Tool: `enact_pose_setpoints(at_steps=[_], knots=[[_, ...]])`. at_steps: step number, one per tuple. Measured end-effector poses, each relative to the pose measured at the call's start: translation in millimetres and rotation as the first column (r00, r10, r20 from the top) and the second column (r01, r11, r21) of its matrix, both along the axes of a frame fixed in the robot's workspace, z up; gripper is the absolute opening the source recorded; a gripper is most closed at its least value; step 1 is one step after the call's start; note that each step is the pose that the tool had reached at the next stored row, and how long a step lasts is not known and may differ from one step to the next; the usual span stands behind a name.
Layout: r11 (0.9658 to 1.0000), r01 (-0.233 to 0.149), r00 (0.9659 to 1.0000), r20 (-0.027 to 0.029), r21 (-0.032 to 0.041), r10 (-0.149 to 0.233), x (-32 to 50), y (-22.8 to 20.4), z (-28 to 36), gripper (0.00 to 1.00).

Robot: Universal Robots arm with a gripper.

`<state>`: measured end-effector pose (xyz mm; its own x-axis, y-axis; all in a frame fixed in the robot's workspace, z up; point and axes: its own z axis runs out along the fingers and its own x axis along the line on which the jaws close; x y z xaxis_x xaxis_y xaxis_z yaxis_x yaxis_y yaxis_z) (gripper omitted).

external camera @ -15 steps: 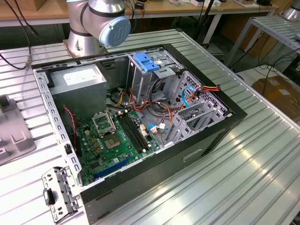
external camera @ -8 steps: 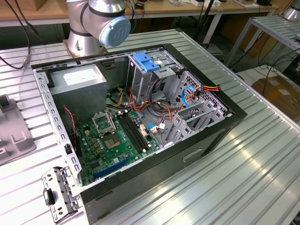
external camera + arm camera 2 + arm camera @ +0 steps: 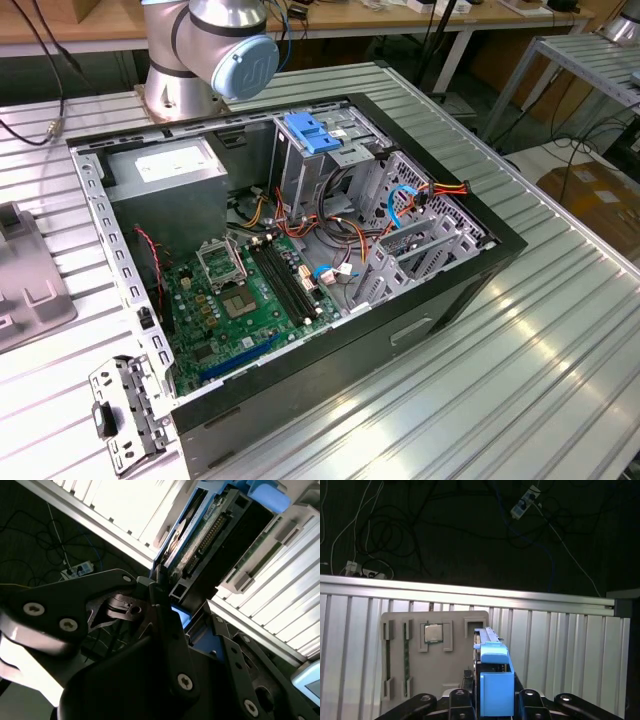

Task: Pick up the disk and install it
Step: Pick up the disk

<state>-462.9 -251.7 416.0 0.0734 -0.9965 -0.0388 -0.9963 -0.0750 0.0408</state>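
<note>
Silver-metal and flat, with a blue plastic side rail, the disk (image 3: 495, 670) is seen edge-on in the first wrist view, clamped between the two black fingers (image 3: 461, 699) of the gripper (image 3: 494, 701). Its far end is seen over a rectangular slot in the pale grey moulded plastic tray (image 3: 455, 675); it is not seated there but lifted clear. A square silver processor chip (image 3: 434, 633) is held in a neighbouring pocket of the tray, which is laid on the ribbed aluminium table (image 3: 350, 645) near its edge. Beyond that edge, tangled cables (image 3: 380, 535) and a white power strip (image 3: 522, 505) are seen on the dark floor.

In the second wrist view the disk (image 3: 210, 535) is shown by its connector edge, with one black finger pressed against its end.

In the exterior view a black open computer case (image 3: 420, 320) is laid on its side on the table (image 3: 540, 400). A green motherboard (image 3: 245, 300), a grey power-supply box (image 3: 165, 175) and a blue plastic latch (image 3: 312, 135) atop the metal cage are seen inside. The silver-and-blue arm (image 3: 215, 45) is mounted just behind the case.
</note>
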Motion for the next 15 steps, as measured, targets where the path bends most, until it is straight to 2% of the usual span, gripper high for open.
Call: enact_pose_setpoints(at_steps=[15], knots=[[1.0,0.0,1.0,0.0,0.0001,0.0,0.0,0.0,13.4,0.37]])
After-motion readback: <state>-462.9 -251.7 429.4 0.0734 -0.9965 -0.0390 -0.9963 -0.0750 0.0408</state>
